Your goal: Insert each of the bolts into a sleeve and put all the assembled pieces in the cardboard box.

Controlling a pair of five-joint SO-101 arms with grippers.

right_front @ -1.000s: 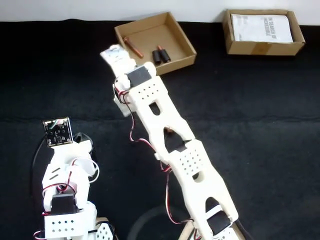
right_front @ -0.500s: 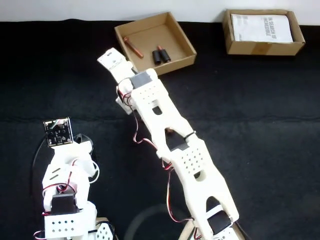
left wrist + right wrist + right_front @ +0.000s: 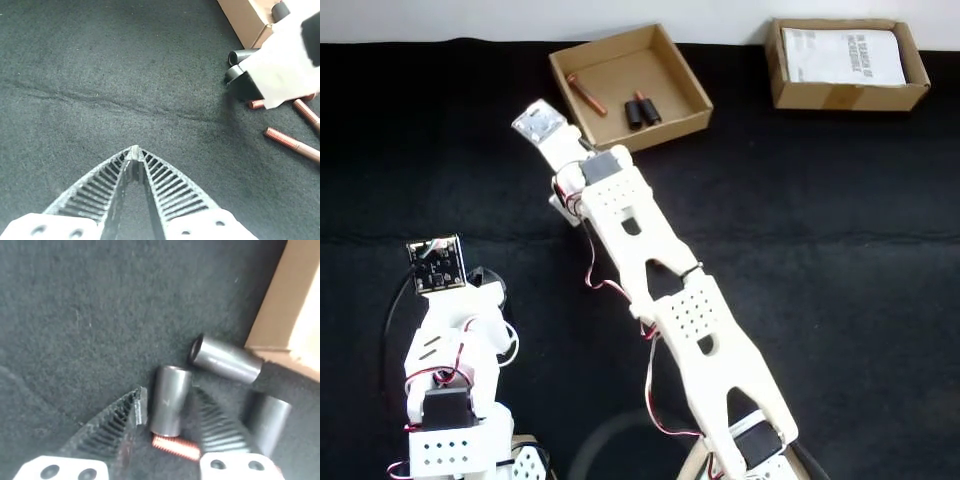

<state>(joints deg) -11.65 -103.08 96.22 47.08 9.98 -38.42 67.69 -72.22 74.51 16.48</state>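
Note:
My right gripper [image 3: 170,401] is open and low over the black cloth, with its fingers on either side of an upright-looking dark sleeve [image 3: 169,402]. A copper bolt [image 3: 172,447] lies just below that sleeve. Two more sleeves [image 3: 225,361] [image 3: 267,416] lie close to the cardboard box [image 3: 295,315]. In the high view the box [image 3: 682,72] holds a copper bolt [image 3: 587,95] and two dark sleeves [image 3: 642,108]. My left gripper [image 3: 134,150] is shut and holds nothing. Beyond it lie loose bolts [image 3: 295,145] and sleeves [image 3: 242,56].
A second cardboard box [image 3: 780,85] with a printed sheet stands at the back right. The right arm [image 3: 620,210] stretches diagonally across the table's middle. The left arm [image 3: 445,340] stays at the near left. A fold runs across the black cloth [image 3: 840,235].
The right arm has swung a little to the left, away from the box's corner. The left arm has not moved.

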